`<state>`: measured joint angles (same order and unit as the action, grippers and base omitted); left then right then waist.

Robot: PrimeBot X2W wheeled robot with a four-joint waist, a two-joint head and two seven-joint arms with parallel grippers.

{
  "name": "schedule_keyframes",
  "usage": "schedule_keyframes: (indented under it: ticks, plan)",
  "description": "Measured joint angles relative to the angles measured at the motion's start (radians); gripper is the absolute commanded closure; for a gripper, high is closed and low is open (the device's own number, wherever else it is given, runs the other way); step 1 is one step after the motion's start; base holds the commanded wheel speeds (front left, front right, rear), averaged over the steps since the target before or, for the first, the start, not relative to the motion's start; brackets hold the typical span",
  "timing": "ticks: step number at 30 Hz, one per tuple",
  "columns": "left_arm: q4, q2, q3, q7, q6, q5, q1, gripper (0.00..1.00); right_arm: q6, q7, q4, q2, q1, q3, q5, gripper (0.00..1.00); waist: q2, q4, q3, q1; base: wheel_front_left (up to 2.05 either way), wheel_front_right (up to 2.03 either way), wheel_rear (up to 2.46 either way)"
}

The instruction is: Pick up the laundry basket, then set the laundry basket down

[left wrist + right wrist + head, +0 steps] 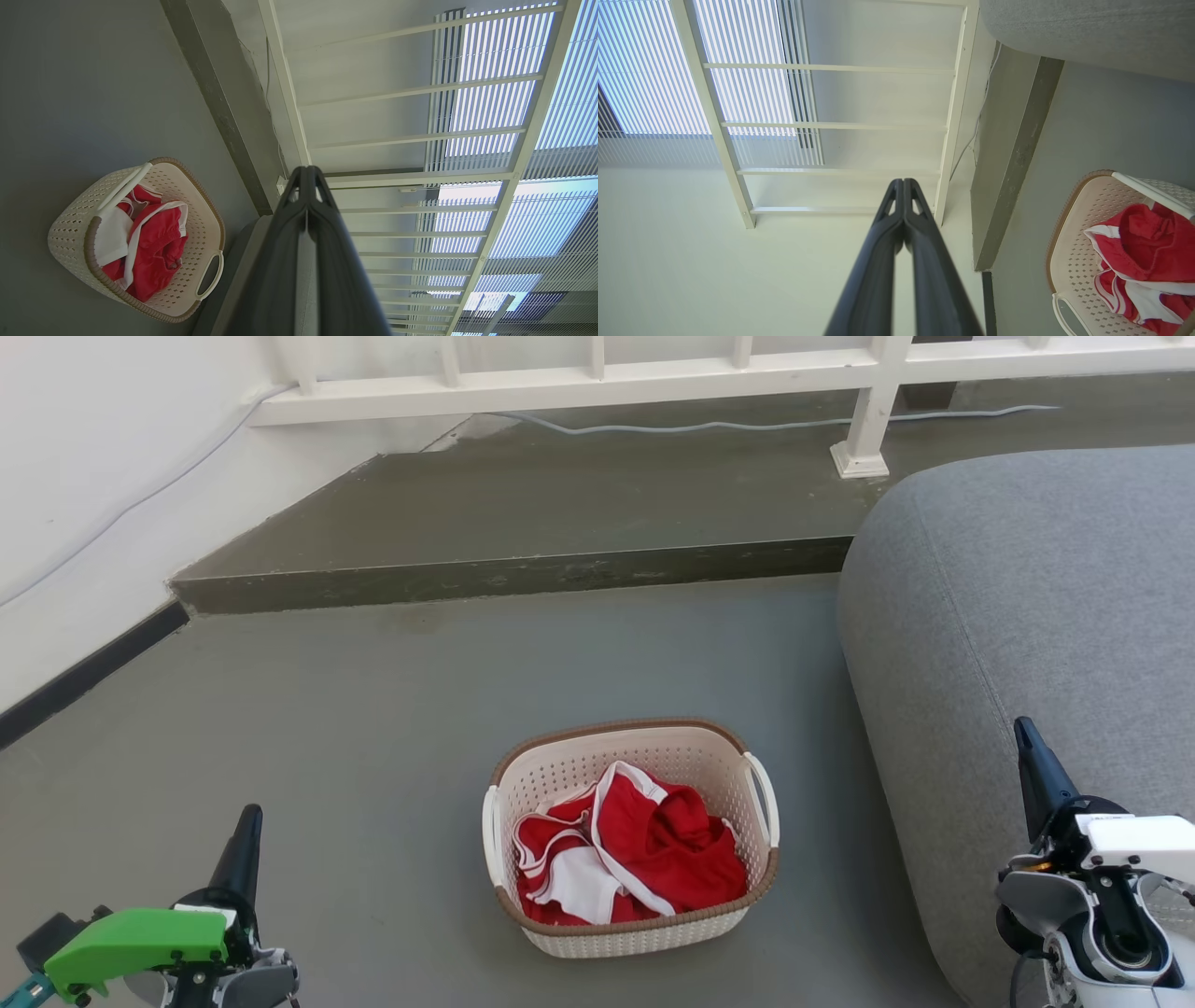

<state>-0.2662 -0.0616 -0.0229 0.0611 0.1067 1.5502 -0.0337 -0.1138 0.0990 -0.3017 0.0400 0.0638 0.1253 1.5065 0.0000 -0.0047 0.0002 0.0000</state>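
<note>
Head view: the laundry basket point(644, 938) stands upright on the grey floor point(327, 728), low in the centre, near a grey upholstered seat point(1027, 616) on the right. It is rounded-rectangular, with cream perforated walls, a brown woven-look rim and a white handle point(767, 798) on each side. Red-and-white clothing point(653, 859) lies crumpled inside. The left gripper point(246, 831) sits at lower left and the right gripper point(1027, 747) at lower right, both well apart from the basket.

Left wrist view: the left gripper's fingers point(299, 219) are pressed together, tips touching, with nothing between them. The basket appears at lower left, on the floor.

Right wrist view: the right gripper's fingers point(920, 242) are likewise closed on nothing. The basket is cut off by the lower right edge.
</note>
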Motion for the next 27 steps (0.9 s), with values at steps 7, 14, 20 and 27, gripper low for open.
schedule_keyframes:
  ticks: [7, 14, 20, 27]
  plan:
    - [-0.011, 0.004, -0.015, 0.018, 0.013, 0.074, -0.017, 1.00, -0.001, 0.020, 0.006, -0.002, 0.002, 0.021, 0.087, 1.00, 0.0000, 0.005, 0.002, 0.0000, 0.00, 0.00, 0.00]
    - [-0.012, 0.005, -0.016, 0.018, 0.013, 0.075, -0.023, 1.00, -0.001, 0.020, 0.009, -0.003, 0.009, 0.022, 0.088, 1.00, 0.0000, 0.005, 0.002, 0.0000, 0.00, 0.00, 0.00]
    - [-0.012, 0.006, -0.017, 0.018, 0.013, 0.075, -0.023, 1.00, -0.001, 0.020, 0.010, -0.004, 0.009, 0.022, 0.088, 1.00, 0.0000, 0.005, 0.002, 0.0000, 0.00, 0.00, 0.00]
    - [-0.013, 0.006, -0.017, 0.018, 0.013, 0.075, -0.023, 1.00, -0.005, 0.020, 0.011, -0.004, 0.009, 0.021, 0.088, 1.00, 0.0000, 0.005, 0.002, 0.0000, 0.00, 0.00, 0.00]
